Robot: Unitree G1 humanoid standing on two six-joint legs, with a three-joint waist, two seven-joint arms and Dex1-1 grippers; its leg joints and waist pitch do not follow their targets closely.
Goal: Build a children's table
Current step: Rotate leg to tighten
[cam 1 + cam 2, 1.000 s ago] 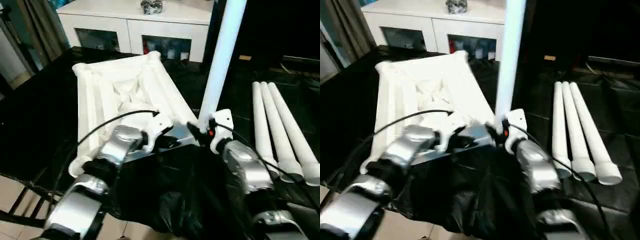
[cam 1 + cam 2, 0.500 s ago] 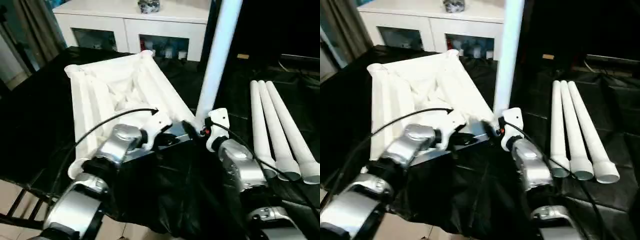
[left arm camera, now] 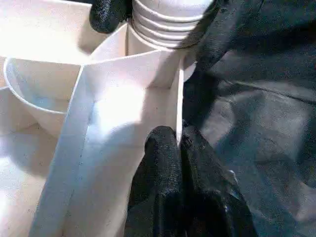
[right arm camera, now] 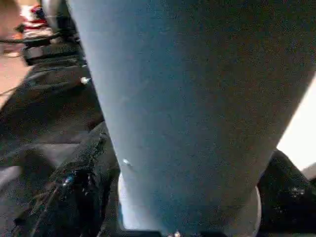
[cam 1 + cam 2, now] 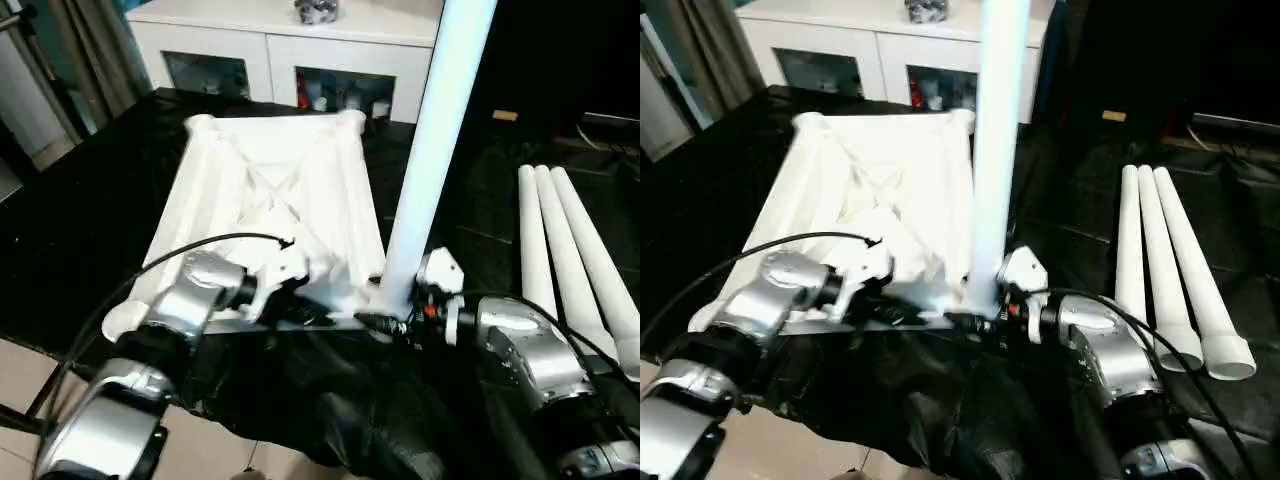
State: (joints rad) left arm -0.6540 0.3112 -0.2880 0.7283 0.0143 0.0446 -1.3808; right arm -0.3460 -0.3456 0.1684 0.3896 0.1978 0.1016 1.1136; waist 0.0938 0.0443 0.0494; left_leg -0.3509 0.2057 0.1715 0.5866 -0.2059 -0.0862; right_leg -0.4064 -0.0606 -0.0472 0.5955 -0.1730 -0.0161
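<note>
Tabletop (image 5: 270,200) rim pinched by left fingers (image 3: 168,163); right fingers (image 3: 106,12) straddle upright leg (image 5: 430,160).

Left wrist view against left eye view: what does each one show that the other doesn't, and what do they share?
Left wrist view alone: the ribbed end of the upright leg entering the corner socket, and the left gripper shut on the tabletop's rim.

Left eye view alone: three spare legs lying side by side, the cabinet, both forearms.

Both: the upturned tabletop, that leg, black cloth.
</note>
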